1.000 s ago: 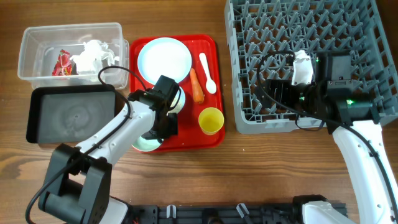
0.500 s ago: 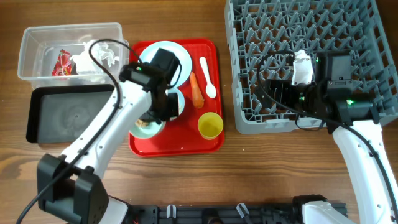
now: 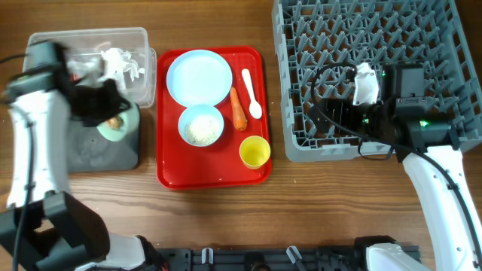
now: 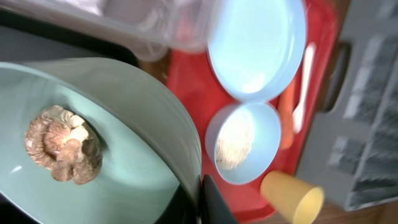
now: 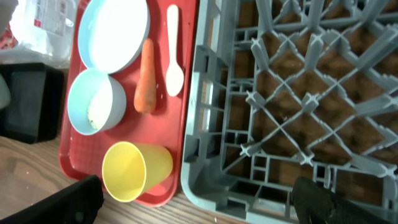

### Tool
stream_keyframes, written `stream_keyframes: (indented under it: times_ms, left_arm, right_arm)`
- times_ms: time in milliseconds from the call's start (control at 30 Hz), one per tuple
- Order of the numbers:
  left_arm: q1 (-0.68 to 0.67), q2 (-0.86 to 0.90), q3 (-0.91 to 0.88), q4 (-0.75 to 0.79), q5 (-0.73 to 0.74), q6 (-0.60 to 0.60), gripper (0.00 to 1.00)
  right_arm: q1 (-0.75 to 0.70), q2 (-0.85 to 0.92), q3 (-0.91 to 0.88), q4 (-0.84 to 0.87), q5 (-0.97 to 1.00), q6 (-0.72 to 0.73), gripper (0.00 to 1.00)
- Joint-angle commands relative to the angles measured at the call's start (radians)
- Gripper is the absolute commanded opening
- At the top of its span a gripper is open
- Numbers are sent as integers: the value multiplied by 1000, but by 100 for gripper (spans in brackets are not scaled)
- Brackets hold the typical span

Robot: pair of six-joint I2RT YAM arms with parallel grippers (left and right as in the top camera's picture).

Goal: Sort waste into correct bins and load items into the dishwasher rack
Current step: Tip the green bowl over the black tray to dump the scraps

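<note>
My left gripper point(image 3: 110, 114) is shut on the rim of a pale green bowl point(image 3: 119, 125) and holds it tilted over the black bin point(image 3: 90, 154). A small brown food lump point(image 4: 62, 152) lies in that bowl point(image 4: 130, 112), with the jaws point(image 4: 200, 200) clamped on its edge. The clear bin point(image 3: 143, 45) behind holds white tissue point(image 3: 114, 60). The red tray point(image 3: 215, 172) carries the plate point(image 3: 199, 77), a bowl of rice point(image 3: 201, 125), the carrot point(image 3: 238, 108), the spoon point(image 3: 251, 90) and the yellow cup point(image 3: 255, 150). My right gripper point(image 5: 196, 202) is open and empty over the dishwasher rack's point(image 3: 376, 45) front left corner.
The red tray lies between the two bins and the rack. The rack point(image 5: 298, 93) holds no dishes in view. In the right wrist view the yellow cup point(image 5: 134, 169) lies close to the rack's left wall. Bare wooden table point(image 3: 324, 203) runs along the front.
My left arm lifted the bowl with the brown lump off the red tray and swung it left, over the black bin. The right arm has not moved.
</note>
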Motion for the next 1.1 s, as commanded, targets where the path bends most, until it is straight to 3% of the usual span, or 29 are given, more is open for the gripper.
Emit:
stream_keyframes:
  times_ms: [0,167,333,767,933,1067]
  left_arm:
    - [192,63,13,-1,410,156,4]
    - [373,177,13,-18,732,180,4]
    - [439,254,13,-70,927,180,4]
    - [441,263,13,-77,944,150,4]
    - [401,200,13,-107,824,155,4]
    - [273,25,13,-108,622,179,4]
  right_arm:
    - [-3,8,-4,-16,35,10,100]
    - [-3,8,-4,-13,35,14,100]
    - [-3,8,-4,-16,35,13,100]
    - [-3,8,-4,-15,35,13,100]
    - [-3,8,-4,-16,35,13,100]
    - [-3,8,-4,-16,35,13,100]
